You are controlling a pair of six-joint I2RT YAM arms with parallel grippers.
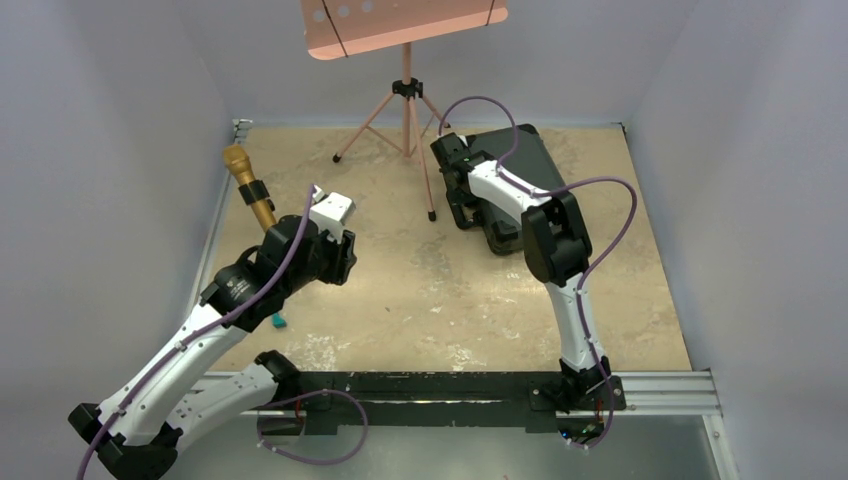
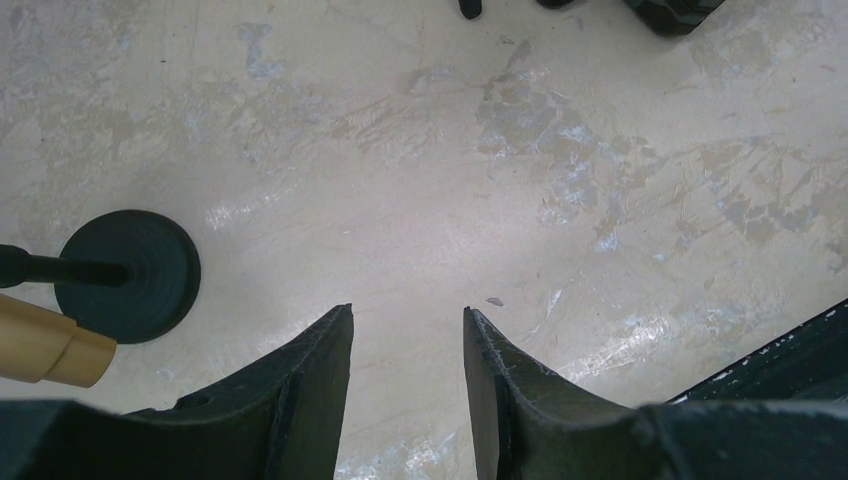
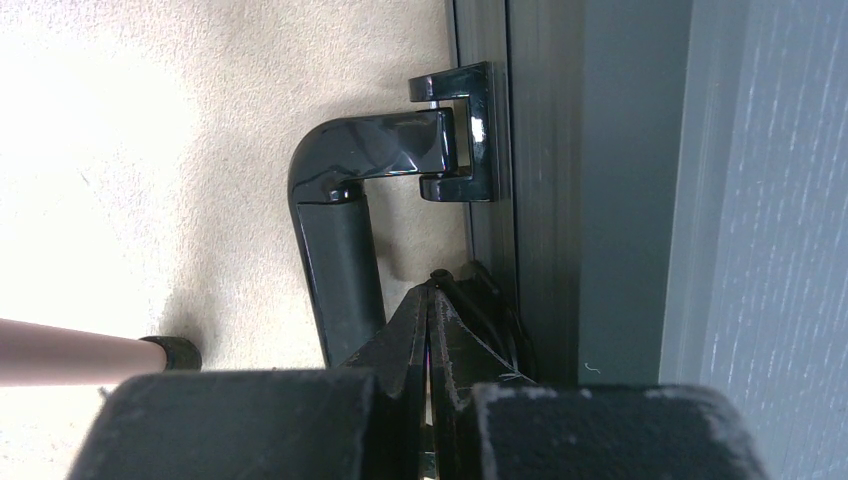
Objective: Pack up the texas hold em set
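Note:
The black hard case (image 1: 540,165) of the texas hold em set lies closed at the back right of the table. My right gripper (image 1: 462,212) is at its left edge, by the handle. In the right wrist view its fingers are shut together, with the tips (image 3: 437,277) in the gap between the glossy black handle (image 3: 340,250) and the case's side (image 3: 560,200). Nothing shows between them. My left gripper (image 1: 343,262) hovers over bare table left of centre. Its fingers (image 2: 408,312) stand apart with only tabletop between them.
A gold microphone (image 1: 250,185) on a round black base (image 2: 130,275) stands at the far left, close to my left gripper. A pink tripod music stand (image 1: 405,100) rises at the back centre; one foot (image 3: 175,352) is near the case handle. A small teal piece (image 1: 278,322) lies near the left arm.

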